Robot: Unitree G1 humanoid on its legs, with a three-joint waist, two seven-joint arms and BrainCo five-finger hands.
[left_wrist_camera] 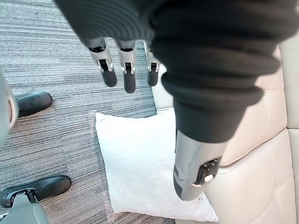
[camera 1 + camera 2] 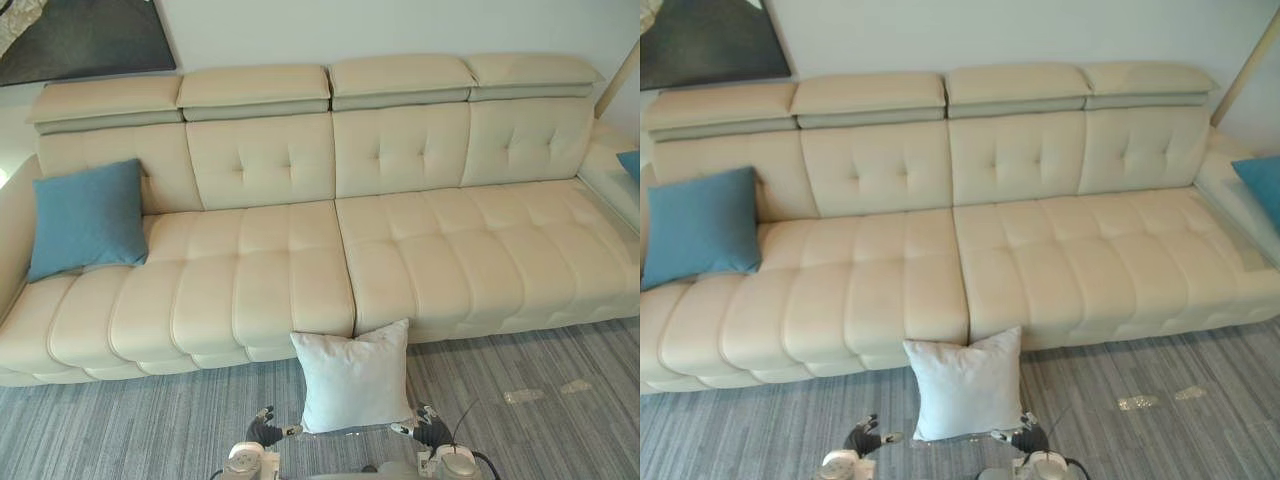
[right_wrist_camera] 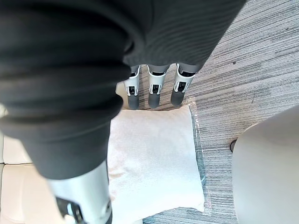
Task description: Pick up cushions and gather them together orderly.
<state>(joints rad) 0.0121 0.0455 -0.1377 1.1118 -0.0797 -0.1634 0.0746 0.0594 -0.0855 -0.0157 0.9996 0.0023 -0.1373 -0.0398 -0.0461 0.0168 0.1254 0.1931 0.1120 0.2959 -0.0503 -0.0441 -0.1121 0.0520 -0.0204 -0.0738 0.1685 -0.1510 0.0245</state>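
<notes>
A white cushion (image 2: 353, 377) stands on the grey carpet, leaning against the front of the cream sofa (image 2: 300, 270). A blue cushion (image 2: 88, 217) rests upright in the sofa's left corner. Another blue cushion (image 2: 1262, 185) lies at the far right on the sofa's side section. My left hand (image 2: 265, 430) hovers low beside the white cushion's lower left corner, fingers (image 1: 126, 74) straight, holding nothing. My right hand (image 2: 428, 428) is at the cushion's lower right corner, also open, with its fingers (image 3: 154, 91) above the white cushion (image 3: 154, 158) and apart from it.
Striped grey carpet (image 2: 120, 430) spreads in front of the sofa. A dark picture hangs on the wall beyond the sofa at the upper left. Two pale marks (image 2: 540, 392) show on the carpet to the right. The sofa's seats between the cushions are bare.
</notes>
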